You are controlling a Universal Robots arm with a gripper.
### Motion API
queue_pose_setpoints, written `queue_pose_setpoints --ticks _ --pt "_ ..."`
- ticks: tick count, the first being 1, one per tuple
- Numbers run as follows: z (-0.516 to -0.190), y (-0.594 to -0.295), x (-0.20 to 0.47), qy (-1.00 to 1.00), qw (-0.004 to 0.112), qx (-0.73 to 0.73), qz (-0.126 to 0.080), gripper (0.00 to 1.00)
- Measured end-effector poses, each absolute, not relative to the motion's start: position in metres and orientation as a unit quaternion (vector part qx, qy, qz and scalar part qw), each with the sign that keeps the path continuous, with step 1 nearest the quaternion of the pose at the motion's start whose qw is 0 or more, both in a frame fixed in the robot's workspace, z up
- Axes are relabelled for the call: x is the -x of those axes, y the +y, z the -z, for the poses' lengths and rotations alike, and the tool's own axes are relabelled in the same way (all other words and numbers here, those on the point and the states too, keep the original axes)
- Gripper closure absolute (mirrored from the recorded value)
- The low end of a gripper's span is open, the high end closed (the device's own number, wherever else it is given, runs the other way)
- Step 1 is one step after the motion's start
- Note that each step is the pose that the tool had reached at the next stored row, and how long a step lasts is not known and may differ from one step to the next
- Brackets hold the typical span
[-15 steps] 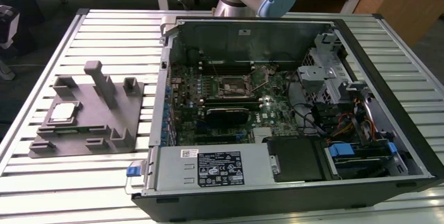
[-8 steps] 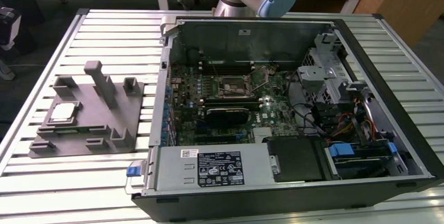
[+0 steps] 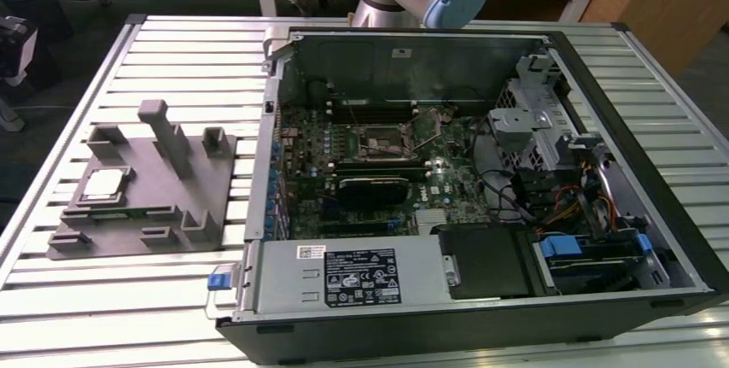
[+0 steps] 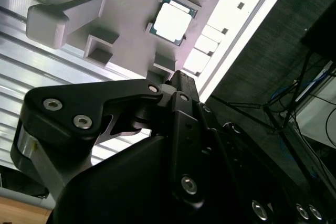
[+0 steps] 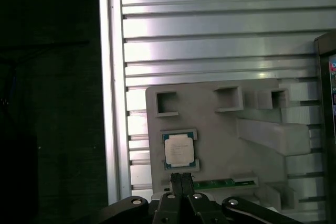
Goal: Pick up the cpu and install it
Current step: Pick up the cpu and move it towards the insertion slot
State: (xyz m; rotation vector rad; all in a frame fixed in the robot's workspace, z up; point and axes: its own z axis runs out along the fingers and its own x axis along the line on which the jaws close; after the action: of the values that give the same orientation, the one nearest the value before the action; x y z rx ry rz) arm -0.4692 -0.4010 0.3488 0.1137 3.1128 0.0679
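The cpu (image 3: 104, 184) lies unpicked on the grey holder (image 3: 160, 214) at the exterior view's left; the gripper (image 5: 181, 178) hangs near it, jaws pressed together (holding nothing). Pick-up and installation are not yet done.

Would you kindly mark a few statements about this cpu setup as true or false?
1. The cpu lies on the grey tray. True.
2. The gripper holds the cpu. False: its fingers are shut on nothing.
3. The computer case is open, with its motherboard exposed. True.
4. The cpu is already inside the case. False: it is on the tray, outside the case.
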Motion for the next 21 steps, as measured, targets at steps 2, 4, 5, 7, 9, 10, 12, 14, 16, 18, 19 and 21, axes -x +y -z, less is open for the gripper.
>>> queue_pose_setpoints --ticks 2,4,5,7,9,10,12,14,16,18,19,21 --pt "-0.3479 -0.4010 0.4692 0.999 0.013 -0.037 -0.022 0.89" --pt "-0.3470 -0.4010 0.4692 0.999 0.013 -0.036 -0.022 0.89" --pt "-0.3466 -0.4010 0.4692 0.999 0.013 -0.036 -0.022 0.89" --pt "-0.3457 -0.4010 0.4692 0.999 0.013 -0.036 -0.022 0.89" --pt "-0.3450 -0.4010 0.4692 0.999 0.013 -0.036 -0.022 0.89" --pt "-0.3447 -0.4010 0.4692 0.999 0.013 -0.036 -0.022 0.89" --pt "-0.3440 -0.4010 0.4692 0.999 0.013 -0.036 -0.022 0.89" --pt "-0.3433 -0.4010 0.4692 0.999 0.013 -0.036 -0.022 0.89" --pt "-0.3425 -0.4010 0.4692 0.999 0.013 -0.036 -0.022 0.89" --pt "-0.3414 -0.4010 0.4692 0.999 0.013 -0.037 -0.022 0.84" --pt "-0.3409 -0.4010 0.4692 0.999 0.013 -0.037 -0.022 0.77" --pt "-0.3398 -0.4010 0.4692 0.999 0.013 -0.036 -0.022 0.71"
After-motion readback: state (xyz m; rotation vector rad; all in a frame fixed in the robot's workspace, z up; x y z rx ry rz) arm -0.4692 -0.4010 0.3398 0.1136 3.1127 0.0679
